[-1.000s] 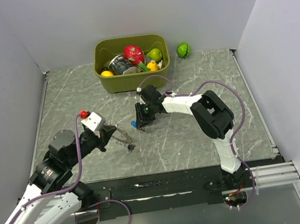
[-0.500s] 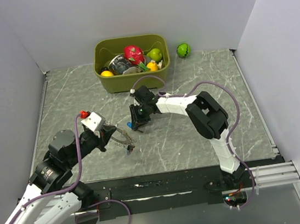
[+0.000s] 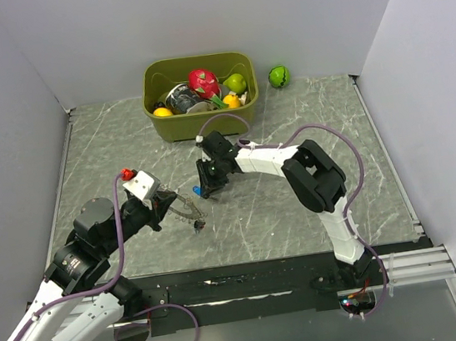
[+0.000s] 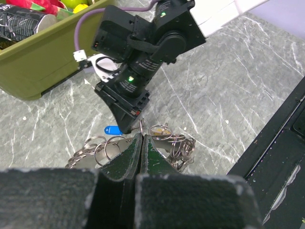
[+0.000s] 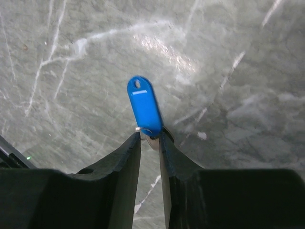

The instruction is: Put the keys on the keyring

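Above the marbled surface (image 3: pixel 305 118), the right fingers (image 5: pixel 121 162) close around the blue key (image 5: pixel 144 107) while the left fingers (image 4: pixel 125 160) clamp the keyring (image 4: pixel 177 145).

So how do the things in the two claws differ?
The keyring in the left gripper is a bunch of bare silvery loops; the blue key in the right gripper is one solid coloured tab. The keyring spreads to both sides of its gripper; the blue key sticks straight out. Only the keyring is pinched tight.
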`<state>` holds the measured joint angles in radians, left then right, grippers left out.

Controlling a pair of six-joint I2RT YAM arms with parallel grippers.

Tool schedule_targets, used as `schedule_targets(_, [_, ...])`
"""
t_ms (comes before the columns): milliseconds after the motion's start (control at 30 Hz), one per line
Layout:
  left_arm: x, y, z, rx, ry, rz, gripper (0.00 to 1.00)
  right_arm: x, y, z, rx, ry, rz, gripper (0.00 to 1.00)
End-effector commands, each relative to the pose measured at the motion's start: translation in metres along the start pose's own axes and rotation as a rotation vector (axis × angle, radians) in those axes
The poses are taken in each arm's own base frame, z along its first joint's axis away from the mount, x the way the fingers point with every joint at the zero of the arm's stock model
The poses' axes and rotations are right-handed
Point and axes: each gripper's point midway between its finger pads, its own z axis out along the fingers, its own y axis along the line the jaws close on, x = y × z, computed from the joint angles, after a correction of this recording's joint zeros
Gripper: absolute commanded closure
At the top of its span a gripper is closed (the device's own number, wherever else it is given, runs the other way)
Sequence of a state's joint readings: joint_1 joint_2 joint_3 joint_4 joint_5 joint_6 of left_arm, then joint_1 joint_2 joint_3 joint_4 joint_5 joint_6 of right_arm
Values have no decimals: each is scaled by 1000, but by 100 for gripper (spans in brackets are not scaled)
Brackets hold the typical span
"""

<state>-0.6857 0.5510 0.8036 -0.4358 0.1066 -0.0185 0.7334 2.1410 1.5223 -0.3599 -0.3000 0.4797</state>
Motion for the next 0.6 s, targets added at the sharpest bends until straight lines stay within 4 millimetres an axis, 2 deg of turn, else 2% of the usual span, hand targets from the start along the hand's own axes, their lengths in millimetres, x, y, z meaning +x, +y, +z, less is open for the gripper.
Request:
schedule_targets(0, [-18, 3, -3, -18, -68, 14, 99, 43, -39, -9, 155, 87, 7, 70])
schedule_targets(33, [-18, 3, -3, -17, -68, 14, 99, 55, -47, -10, 172, 110, 14, 70])
schedule_targets(100, [-19, 3, -3, -18, -71, 14, 99, 63, -51, -17, 184, 118, 18, 70])
schedule_targets(133, [-18, 3, -3, -17, -68, 14, 99, 75, -61, -18, 202, 142, 30, 70])
schedule_targets(167, [-19, 3, -3, -18, -71, 14, 99, 77, -62, -24, 204, 136, 32, 71])
schedule_targets(200, [-19, 3, -3, -17, -71, 14, 99, 90, -72, -26, 222, 161, 46, 71])
schedule_targets(267, [-19, 3, -3, -15, -71, 14, 99, 94, -79, -36, 232, 157, 58, 71])
schedule_targets(300, [-20, 3, -3, -14, -72, 15, 99, 105, -89, -38, 255, 175, 68, 71])
schedule_targets(367, [-19, 3, -3, -14, -69, 14, 99, 111, -96, -48, 273, 179, 77, 71])
schedule_targets(400, [-20, 2, -3, -8, -72, 15, 99, 120, -103, -51, 290, 195, 80, 71])
schedule_targets(567, [-19, 2, -4, -9, -72, 15, 99, 137, -119, -74, 362, 212, 85, 72])
